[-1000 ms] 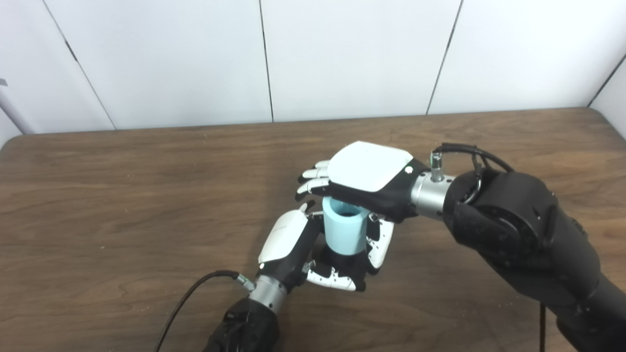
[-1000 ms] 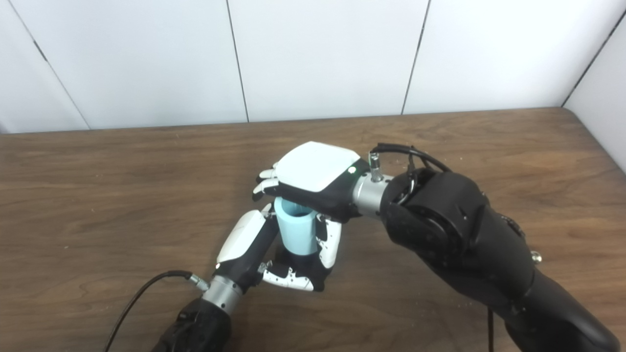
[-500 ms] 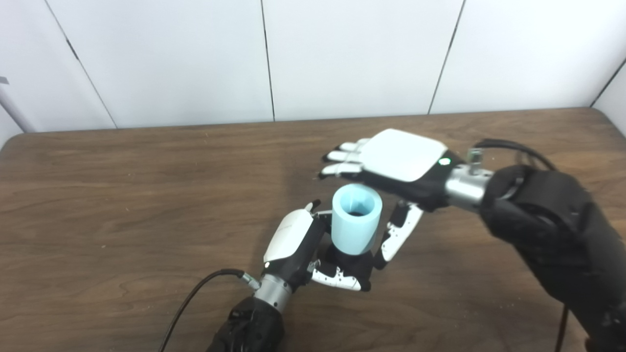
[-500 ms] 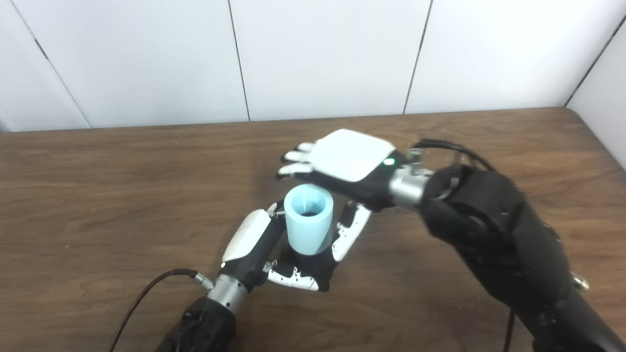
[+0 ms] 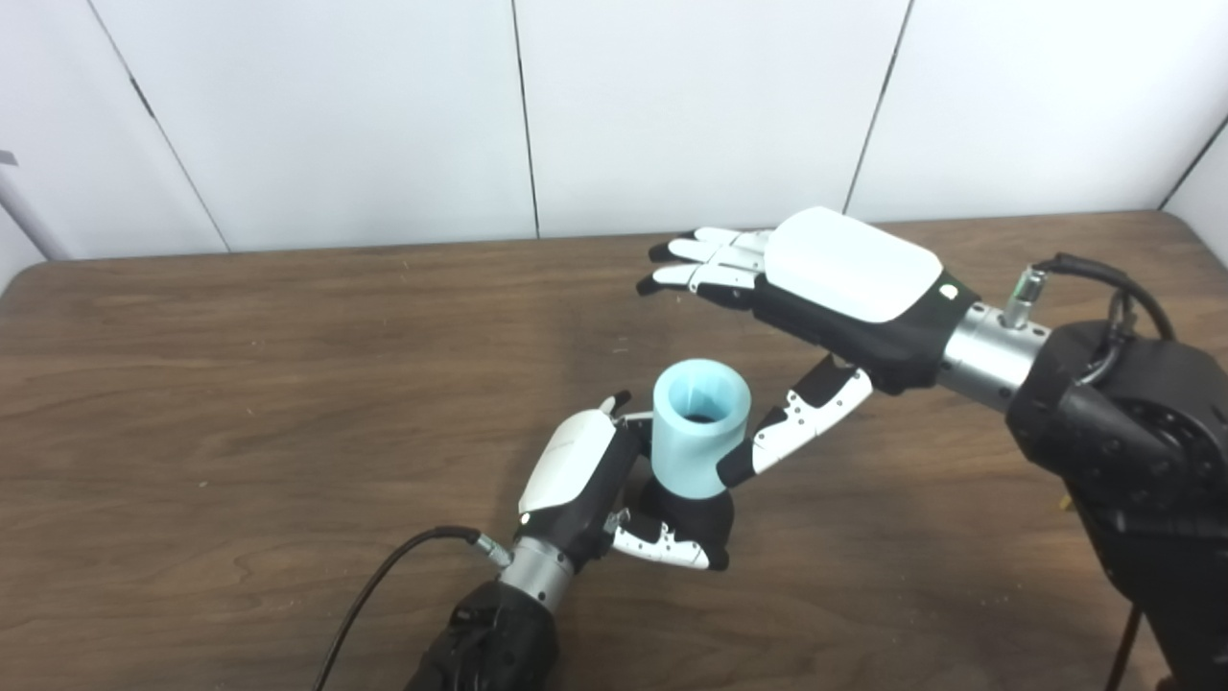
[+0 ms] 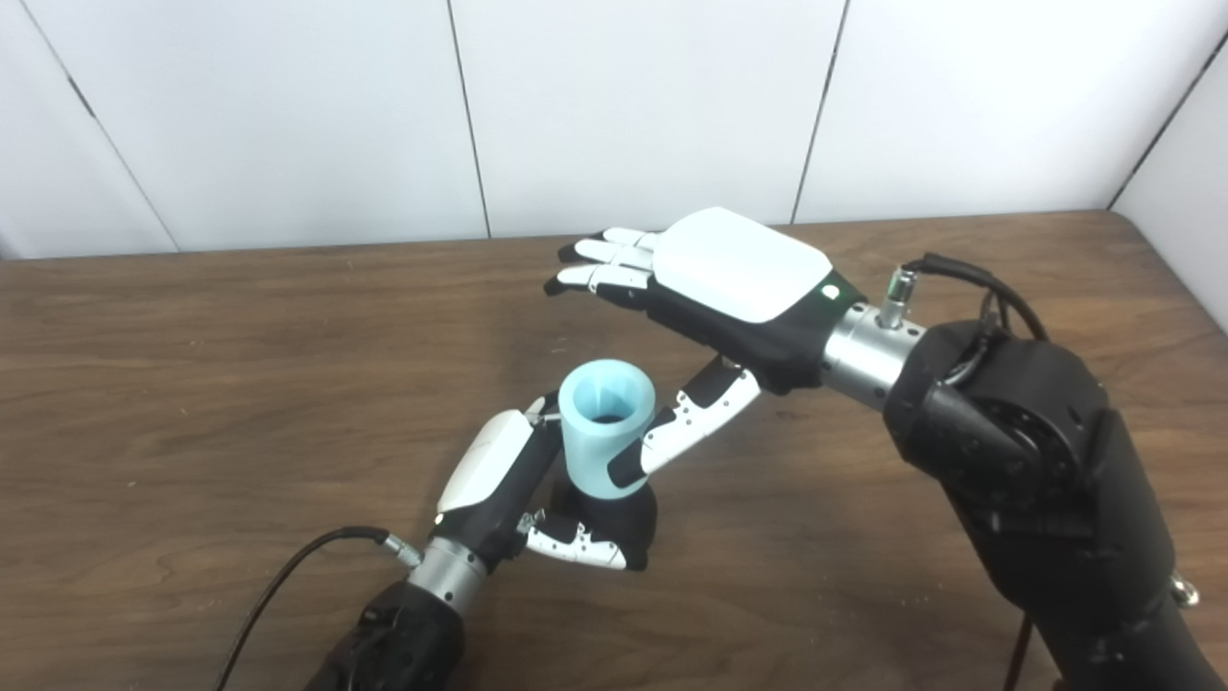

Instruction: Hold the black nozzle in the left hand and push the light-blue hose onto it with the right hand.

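A short light-blue hose [image 5: 697, 429] stands upright on a black nozzle [image 5: 683, 507], its open end facing up. My left hand [image 5: 595, 485] is shut on the black nozzle at the base, fingers wrapped under the hose. My right hand [image 5: 811, 288] hovers open above and to the right of the hose, palm down, fingers pointing left. Its thumb [image 5: 791, 431] hangs down beside the hose's right side; whether it touches is unclear. Most of the nozzle is hidden by the hose and my left fingers.
The brown wooden table [image 5: 240, 384] runs to a white panelled wall [image 5: 384, 115] at the back. A black cable [image 5: 384, 585] trails from my left wrist along the table toward the front edge. My bulky right forearm [image 5: 1122, 451] fills the lower right.
My right hand has let go of the hose top, lifted up and drawn back to the right with fingers spread. The hose and left hand have stayed in place.
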You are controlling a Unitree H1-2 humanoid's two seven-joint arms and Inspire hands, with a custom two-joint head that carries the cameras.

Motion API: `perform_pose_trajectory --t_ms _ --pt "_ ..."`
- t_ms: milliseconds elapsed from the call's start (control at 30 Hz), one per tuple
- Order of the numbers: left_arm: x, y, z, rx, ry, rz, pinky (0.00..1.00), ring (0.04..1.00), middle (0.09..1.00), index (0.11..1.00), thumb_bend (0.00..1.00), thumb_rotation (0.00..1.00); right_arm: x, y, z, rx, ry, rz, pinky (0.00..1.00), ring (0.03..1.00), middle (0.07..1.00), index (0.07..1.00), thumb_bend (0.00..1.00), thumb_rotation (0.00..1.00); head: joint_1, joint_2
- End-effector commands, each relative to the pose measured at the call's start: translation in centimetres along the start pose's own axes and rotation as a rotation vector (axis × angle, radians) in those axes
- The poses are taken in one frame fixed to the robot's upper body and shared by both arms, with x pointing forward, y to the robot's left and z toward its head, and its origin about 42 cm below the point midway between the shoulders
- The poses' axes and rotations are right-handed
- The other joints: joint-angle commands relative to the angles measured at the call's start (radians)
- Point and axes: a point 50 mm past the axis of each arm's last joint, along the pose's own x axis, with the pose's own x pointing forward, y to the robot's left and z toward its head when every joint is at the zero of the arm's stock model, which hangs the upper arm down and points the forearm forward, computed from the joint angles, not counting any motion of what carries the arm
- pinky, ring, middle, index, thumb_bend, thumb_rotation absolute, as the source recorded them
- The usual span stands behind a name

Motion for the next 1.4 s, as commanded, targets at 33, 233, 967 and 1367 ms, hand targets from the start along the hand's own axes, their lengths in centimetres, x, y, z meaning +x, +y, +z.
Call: perform_pose_trajectory --t_ms 33,233,967,1367 --pt "-0.7 -0.4 -1.9 0.032 0.073 -0.044 1.00 0.517 0.466 0.484 0.50 0.00 -1.3 -1.5 0.7 -0.026 -0.016 -0.066 0.86 0.969 0.969 0.924 0.68 0.76 0.000 0.001" --pt "-0.8 -0.3 -2.2 0.029 0.088 -0.039 1.00 0.528 0.467 0.479 0.50 0.00 -2.9 -1.1 1.8 -0.005 -0.033 -0.051 0.95 0.999 0.999 0.956 0.62 0.77 0.000 0.001" --pt "-0.9 0.0 -2.8 0.029 0.113 -0.041 1.00 0.527 0.467 0.479 0.50 0.00 -5.5 3.4 3.6 -0.009 -0.048 0.030 1.00 1.000 1.000 1.000 0.74 1.00 -0.004 0.002" --pt "-1.0 -0.3 -2.7 0.032 0.113 -0.054 1.00 0.507 0.473 0.483 0.50 0.00 -5.0 3.3 3.4 -0.015 -0.067 0.028 1.00 1.000 1.000 1.000 0.75 1.00 -0.002 0.001"
